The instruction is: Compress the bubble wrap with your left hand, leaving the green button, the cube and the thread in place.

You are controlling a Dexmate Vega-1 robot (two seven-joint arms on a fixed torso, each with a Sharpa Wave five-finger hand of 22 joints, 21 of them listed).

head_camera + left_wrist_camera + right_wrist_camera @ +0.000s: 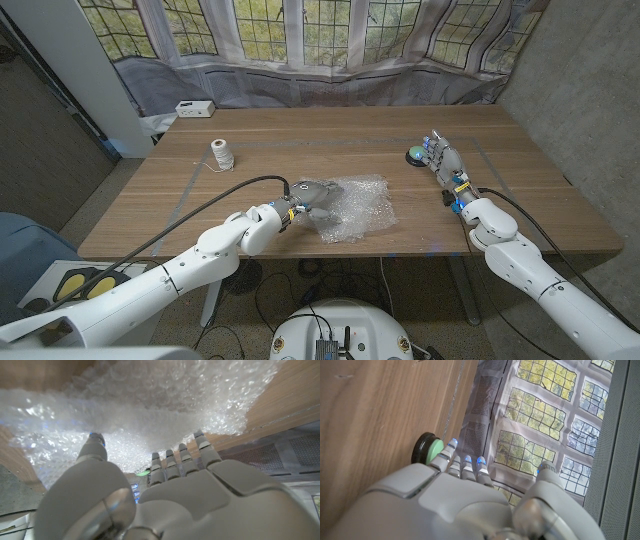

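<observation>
A crumpled sheet of clear bubble wrap (358, 208) lies on the wooden table (300, 135) near its front edge. My left hand (308, 195) is at the sheet's left edge, fingers spread and reaching into it. In the left wrist view the fingertips (200, 436) touch the bubble wrap (150, 415) without closing on it. The green button (415, 155) on its black base sits at the right. My right hand (446, 162) stands just beside it, fingers straight and holding nothing. The right wrist view shows the green button (431, 449) just past my right hand (445, 502). A spool of white thread (221, 155) stands at the left.
A small white box (194, 108) sits at the table's far left corner. A curtained window runs behind the table. Bare wood lies between the thread and the bubble wrap and across the far half of the table.
</observation>
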